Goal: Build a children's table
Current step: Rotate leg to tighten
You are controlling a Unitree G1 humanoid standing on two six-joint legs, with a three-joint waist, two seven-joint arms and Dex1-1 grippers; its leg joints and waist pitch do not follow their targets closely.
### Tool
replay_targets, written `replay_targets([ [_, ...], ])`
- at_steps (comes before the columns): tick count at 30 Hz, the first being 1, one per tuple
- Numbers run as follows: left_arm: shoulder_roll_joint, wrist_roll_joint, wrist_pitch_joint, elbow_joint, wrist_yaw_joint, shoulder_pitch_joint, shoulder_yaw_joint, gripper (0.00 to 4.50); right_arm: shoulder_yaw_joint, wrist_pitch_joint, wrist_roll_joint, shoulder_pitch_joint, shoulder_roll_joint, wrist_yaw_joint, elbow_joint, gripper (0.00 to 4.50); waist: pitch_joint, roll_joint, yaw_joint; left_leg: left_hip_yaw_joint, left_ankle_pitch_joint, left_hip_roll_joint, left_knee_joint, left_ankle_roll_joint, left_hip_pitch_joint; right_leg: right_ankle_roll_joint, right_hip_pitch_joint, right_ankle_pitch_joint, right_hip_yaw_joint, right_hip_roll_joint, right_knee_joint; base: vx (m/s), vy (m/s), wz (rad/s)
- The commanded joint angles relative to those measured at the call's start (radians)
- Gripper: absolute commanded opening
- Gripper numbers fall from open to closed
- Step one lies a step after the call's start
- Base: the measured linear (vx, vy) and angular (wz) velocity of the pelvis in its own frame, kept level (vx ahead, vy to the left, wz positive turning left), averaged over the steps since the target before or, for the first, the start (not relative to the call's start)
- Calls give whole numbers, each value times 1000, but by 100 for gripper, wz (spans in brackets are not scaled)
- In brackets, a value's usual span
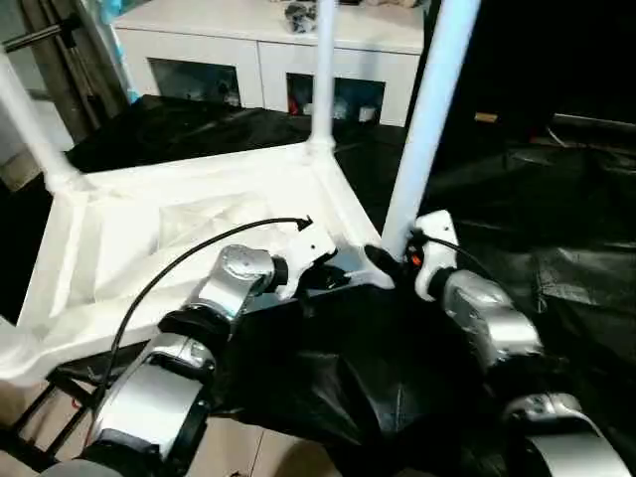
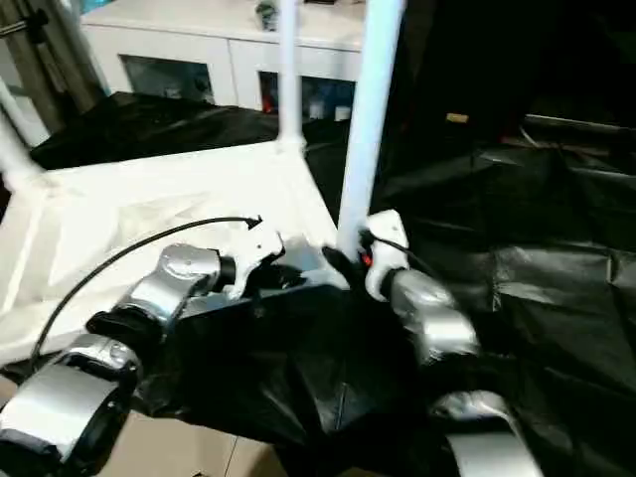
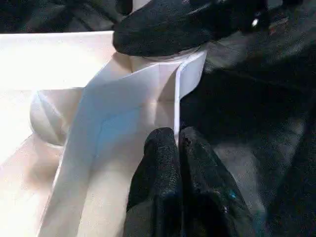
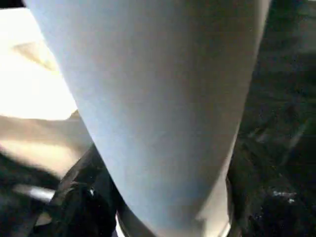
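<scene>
- We take the white plastic rectangular tabletop [image 1: 199, 214] as our landmark: it lies upside down, ribbed underside up, on a surface draped in black plastic sheeting [image 1: 556, 248], tilted, with one edge hanging past the sheeting over the floor.
- At the tabletop's far corner a long white tapered tube leg [image 1: 323, 70] stands upright in its rounded socket, and we judge that one seated.
- At the tabletop's outer far corner a second white leg [image 1: 25, 124] also rises from its socket.
- At the near corner beside our arms, a third white leg [image 1: 427, 119] stands upright in the corner socket [image 3: 148, 74]; we cannot tell whether it is pushed fully home.
- Our right claw [image 1: 393, 260] is wrapped round the foot of this third leg just above the socket, closed on the leg as far as the pictures show.
- Our left claw [image 3: 175, 148] pinches the tabletop's thin rim wall just beside that same corner, its two black fingers [image 3: 158, 168] pressed together on the wall, steadying the top.
- At the remaining near corner something white [image 1: 15, 353] shows at the picture's edge, but we cannot tell whether it is a leg or a bare socket.
- Our judgement: at least three legs are in place, so the job is well past halfway. Left to do: press the third leg firm, settle the last corner, and turn the table upright.
- Beyond the tabletop stands a white cabinet with glass doors [image 1: 268, 60], no part of the build.
</scene>
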Motion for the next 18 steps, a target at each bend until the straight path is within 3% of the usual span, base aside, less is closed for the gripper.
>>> replay_targets([
  [1,-90,-19,-7,-3,14,-22,-20,0,82,4,-55,10,76,-5,89,290,-47,-12,0,-6,-285,16,-67,16,0,-195,37,-321,31,-56,-87,0,0,0],
  [4,-89,-23,-13,-13,-8,-14,-23,0,82,3,-30,3,77,46,78,335,-46,-11,0,-5,-291,15,-66,29,0,-195,38,-312,32,-54,-88,0,0,0],
  [7,-79,-24,-24,-18,-32,-8,-25,0,93,-5,-32,2,65,82,63,350,-48,-11,2,-4,-274,16,-65,39,-1,-201,40,-282,32,-55,-85,0,0,0],
  [9,-45,-33,-60,-40,-118,12,-31,0,125,-44,-10,20,18,260,-1,355,-50,-12,4,-3,-263,15,-63,47,-2,-206,43,-263,31,-54,-83,0,0,0],
  [14,-2,-47,-80,-68,-216,34,-44,0,157,-78,27,46,-40,466,-65,355,-52,-12,15,2,-206,20,-57,83,-7,-242,50,-154,28,-53,-70,0,0,0],
  [15,3,-48,-83,-71,-226,36,-45,0,158,-75,31,49,-46,485,-72,355,-52,-23,20,1,-199,20,-57,92,-8,-242,53,-165,26,-54,-69,0,0,0],
  [17,30,-48,-93,-82,-271,45,-51,0,173,-46,57,68,-85,591,-117,355,-51,-28,24,3,-188,22,-56,100,-9,-243,51,-166,26,-54,-69,0,0,0],
  [18,30,-48,-93,-82,-271,45,-51,0,173,-46,57,68,-85,591,-117,355,-54,-25,30,2,-183,24,-55,103,-8,-242,53,-163,26,-56,-66,0,0,0],
])
